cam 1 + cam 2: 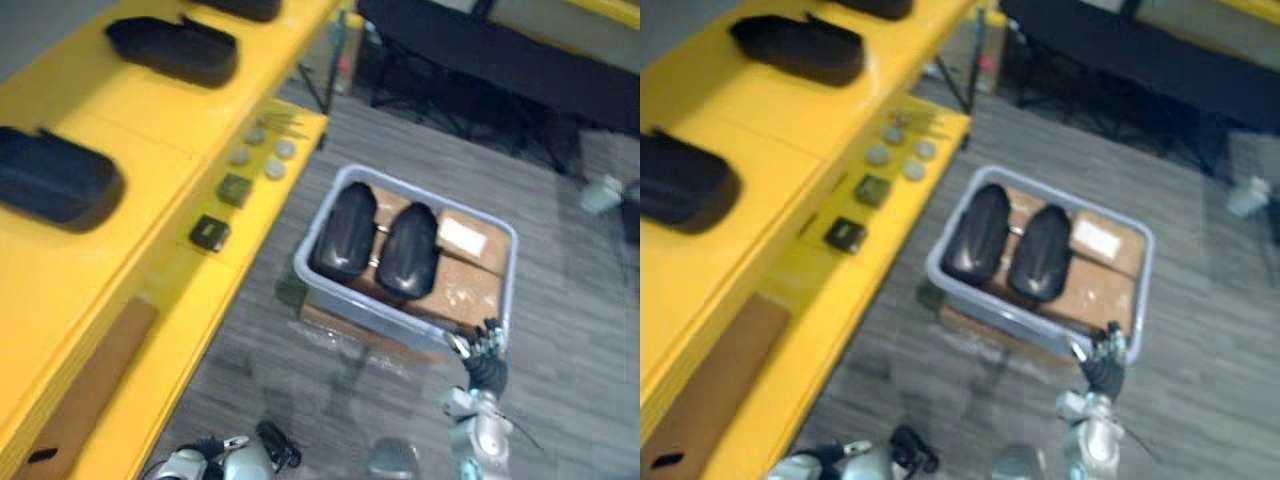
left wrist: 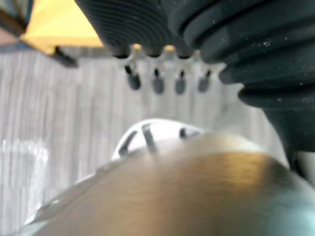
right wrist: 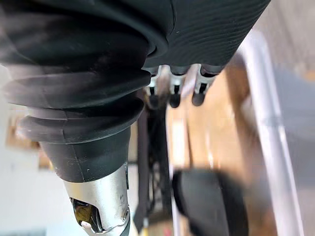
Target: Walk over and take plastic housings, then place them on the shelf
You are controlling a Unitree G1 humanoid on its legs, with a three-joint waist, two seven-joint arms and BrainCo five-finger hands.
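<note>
The right hand (image 1: pixel 487 345) hovers at the near rim of the grey bin (image 1: pixel 400 315), fingers loose and, as far as I can tell, grasping nothing. Two black housings (image 1: pixel 343 232) lie side by side in that bin, just beyond the hand and apart from it. The right wrist view brings one housing up close past the fingertips (image 3: pixel 172 98). The eye view adds the yellow shelf (image 1: pixel 150 130) on the left, with other housings (image 1: pixel 170 50) on it. The left hand (image 2: pixel 157 84) hangs low, fingers straight, empty.

No legible txt/nos. anywhere; white label (image 1: pixel 462 237) on cardboard box (image 1: pixel 470 292) in bin (image 1: pixel 360 303) too small to read.
</note>
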